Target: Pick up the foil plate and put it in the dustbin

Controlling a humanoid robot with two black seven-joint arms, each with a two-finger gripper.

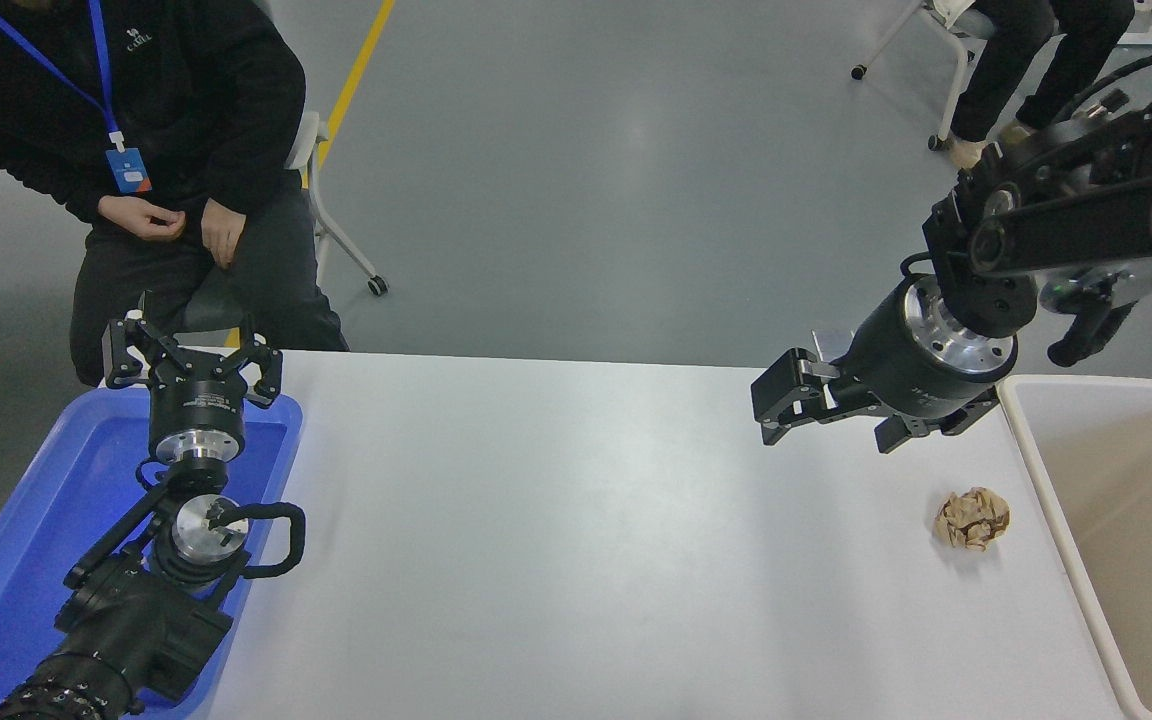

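Black, the right gripper (786, 400) hangs over the far right of the white table (556, 540), pointing left; its fingers are spread wide with nothing between them. No foil plate shows anywhere — only a crumpled tan paper ball (972, 518) on the table, near the beige dustbin (1056, 500) at the right edge. The left gripper (192, 362) sits parked above the blue tray (16, 560), fingers spread. No lettering is legible.

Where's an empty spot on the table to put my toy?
The big white middle of the table, between the blue tray and the paper ball, is bare. It's crowded at the left tray with the left hand, and near the right hand by the bin.
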